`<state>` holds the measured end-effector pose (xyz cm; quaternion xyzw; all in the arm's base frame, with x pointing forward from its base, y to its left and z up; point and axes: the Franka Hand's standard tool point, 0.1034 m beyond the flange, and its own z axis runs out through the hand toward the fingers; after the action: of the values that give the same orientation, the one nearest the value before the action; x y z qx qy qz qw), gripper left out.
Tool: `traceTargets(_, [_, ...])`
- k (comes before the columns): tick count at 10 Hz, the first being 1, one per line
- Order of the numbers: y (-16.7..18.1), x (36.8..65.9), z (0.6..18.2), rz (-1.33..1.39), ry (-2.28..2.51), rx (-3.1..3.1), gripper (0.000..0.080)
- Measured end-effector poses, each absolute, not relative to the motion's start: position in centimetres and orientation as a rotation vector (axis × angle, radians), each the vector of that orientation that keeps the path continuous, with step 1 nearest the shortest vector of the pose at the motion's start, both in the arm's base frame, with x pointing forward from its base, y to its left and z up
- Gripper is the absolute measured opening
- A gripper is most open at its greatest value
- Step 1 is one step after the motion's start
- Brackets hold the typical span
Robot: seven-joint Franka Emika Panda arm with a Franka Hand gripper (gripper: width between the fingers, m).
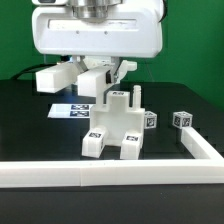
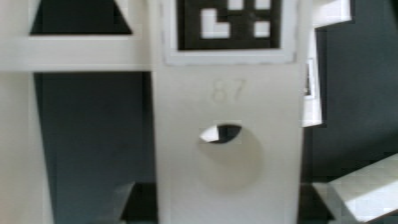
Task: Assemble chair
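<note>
**Gripper clamped on white piece over part-built chair**

Gripper (image 1: 103,73), the biggest thing, fills top centre of the ext. view. Its jaws are about half open, clenched on a white piece (image 1: 95,83) just above the chair; the fingertips are hard to make out behind it.
1 black table (image 1: 30,125).
1 white rail (image 1: 110,172) runs along the bottom edge and turns up at lower right.
1 chair (image 1: 115,128), part-built, stands centre frame on the table w/ several tags on it.
1 marker board (image 1: 68,110) lies flat at centre left, partly behind the chair.
1 white block (image 1: 55,78) sits left of the gripper; can't tell if it's loose or part of the hand.
2 cubes (image 1: 182,120) w/ tags, centre right, one right beside the chair.
Wrist view: 1 upright panel (image 2: 222,170) fills the centre, cut off top & bottom. It has 1 tag (image 2: 228,25) at top and 1 round hole (image 2: 222,133) mid-frame, w/ faint blurred digits above the hole.
</note>
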<state>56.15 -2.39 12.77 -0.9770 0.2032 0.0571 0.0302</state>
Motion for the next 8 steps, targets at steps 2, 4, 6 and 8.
traceTargets(2, [-1.4,56.0,12.8,0.163,0.621,-3.015,0.0289])
traceTargets(4, [1.6,55.6,13.1,0.163,0.529,-3.035,0.0289])
traceTargets(6, [2.0,55.5,12.9,0.168,0.516,-3.038,0.0289])
traceTargets(8, [2.0,55.5,12.8,0.171,0.515,-3.039,0.0289])
